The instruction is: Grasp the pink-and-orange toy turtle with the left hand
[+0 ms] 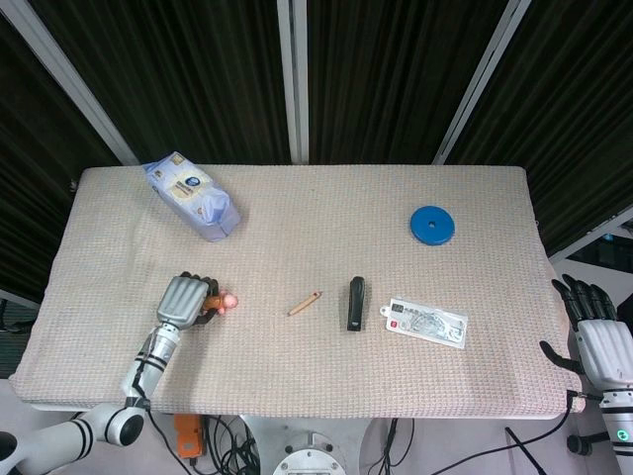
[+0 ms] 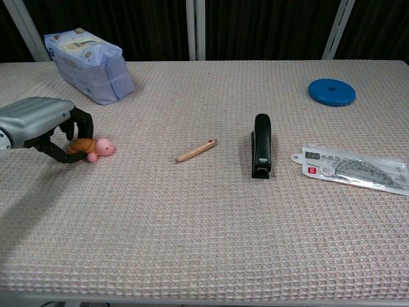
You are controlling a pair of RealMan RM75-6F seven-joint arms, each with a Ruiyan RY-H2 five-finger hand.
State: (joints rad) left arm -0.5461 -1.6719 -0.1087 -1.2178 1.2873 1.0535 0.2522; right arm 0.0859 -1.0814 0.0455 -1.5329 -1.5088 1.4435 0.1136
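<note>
In the head view, the left hand (image 1: pixel 185 297) lies at the lower left of the frame with its dark fingers curled over the toy turtle (image 1: pixel 224 301); only the pink head pokes out to the right of the knuckles. The right hand (image 1: pixel 599 341) sits at the far lower right, just off the edge of the surface (image 1: pixel 297 213), fingers apart and holding nothing. Across the rest of the frame lie a blue tissue pack (image 1: pixel 192 195) at upper left, a blue disc (image 1: pixel 433 225) at right, and a wooden pencil (image 1: pixel 305 304), a black stapler (image 1: pixel 355 303) and a packaged ruler set (image 1: pixel 426 323) in a row near the middle.

In the chest view, at the left edge, the left hand (image 2: pixel 39 119) wraps the turtle (image 2: pixel 87 146) from above and below — dark fingers cross the orange shell, the thumb hooks under it. The toy is small and rounded, with a glossy orange-brown shell and a smooth pink head pointing right; it appears to rest on the surface. The right hand does not show here.

The step in hand is judged to be the closing of the grasp. The next move calls for firm, even pressure on the shell — it looks slick and could squirt out — then a straight lift.
</note>
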